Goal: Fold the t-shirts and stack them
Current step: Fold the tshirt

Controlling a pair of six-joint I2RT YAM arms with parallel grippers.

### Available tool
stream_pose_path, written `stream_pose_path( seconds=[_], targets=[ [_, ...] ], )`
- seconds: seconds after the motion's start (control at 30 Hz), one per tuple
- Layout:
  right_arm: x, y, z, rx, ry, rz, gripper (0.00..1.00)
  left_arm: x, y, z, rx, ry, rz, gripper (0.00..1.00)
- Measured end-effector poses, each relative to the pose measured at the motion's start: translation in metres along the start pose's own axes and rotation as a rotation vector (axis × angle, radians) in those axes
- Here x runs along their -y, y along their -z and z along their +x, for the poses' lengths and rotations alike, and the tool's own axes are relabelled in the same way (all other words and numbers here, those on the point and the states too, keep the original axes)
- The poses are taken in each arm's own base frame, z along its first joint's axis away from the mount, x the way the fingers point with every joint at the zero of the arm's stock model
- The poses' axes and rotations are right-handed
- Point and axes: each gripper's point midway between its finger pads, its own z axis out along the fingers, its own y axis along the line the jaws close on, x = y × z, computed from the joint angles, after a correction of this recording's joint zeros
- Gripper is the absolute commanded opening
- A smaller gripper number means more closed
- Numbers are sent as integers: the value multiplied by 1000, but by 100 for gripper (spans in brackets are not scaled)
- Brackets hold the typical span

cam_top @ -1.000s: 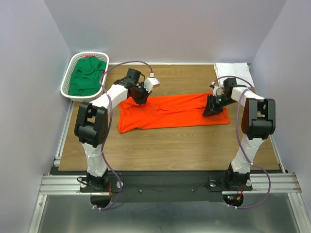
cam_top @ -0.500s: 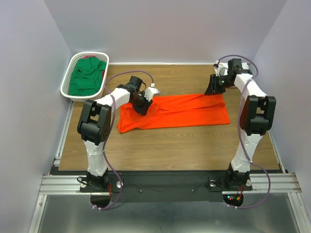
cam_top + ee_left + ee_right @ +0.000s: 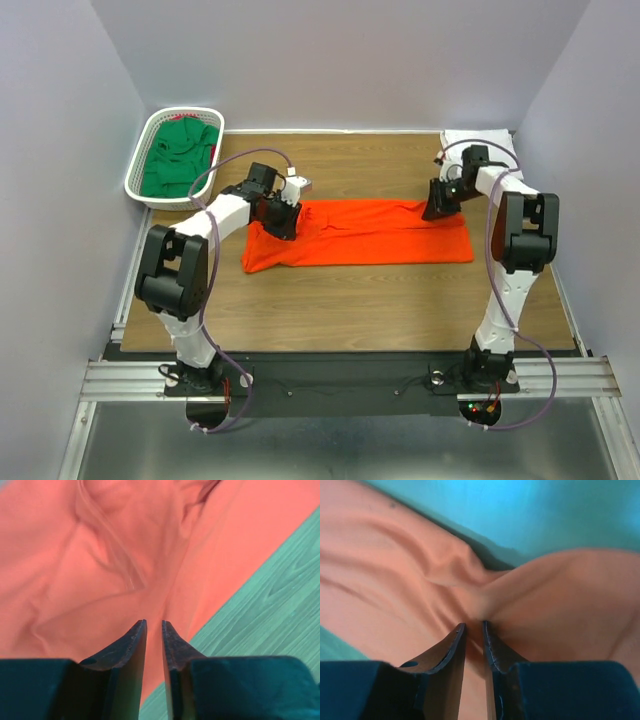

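Three shirts show. A dark green cloth t-shirt (image 3: 180, 160) fills the white plastic mesh basket (image 3: 135, 178). A bright orange-red cloth t-shirt (image 3: 370, 235) lies folded in the middle. The left gripper (image 3: 282, 217) is nearly closed at its far-left edge, and it has no hold on the cloth. The right gripper (image 3: 438, 204) pinches the far-right edge. A white cloth t-shirt (image 3: 490, 145) lies in the far right corner. The shirt is already folded lengthwise into a long strip, and next its right end needs turning toward the near side.

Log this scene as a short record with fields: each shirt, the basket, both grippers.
bright orange-red cloth t-shirt: folded lengthwise on the wooden table
dark green t-shirt: crumpled inside the white plastic mesh basket, far left corner
white t-shirt: folded, far right corner
left gripper: nearly shut above the orange-red shirt near its left end
right gripper: shut on the shirt's far right edge, cloth bunched at the tips
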Motion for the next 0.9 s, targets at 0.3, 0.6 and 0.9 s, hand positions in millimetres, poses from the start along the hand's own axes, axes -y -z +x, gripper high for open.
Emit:
stream_pose_path(
  seconds=[0.3, 0.6, 0.9],
  targets=[
    [-55, 32, 139, -250, -80, -117, 24, -63, -53, -16, -94, 76, -85, 22],
    [-213, 17, 204, -534, 134, -493, 40, -156, -111, -162, 135, -53, -228, 38],
    [-259, 41, 143, -345, 267, -588, 37, -97, -35, -122, 135, -19, -169, 47]
  ],
)
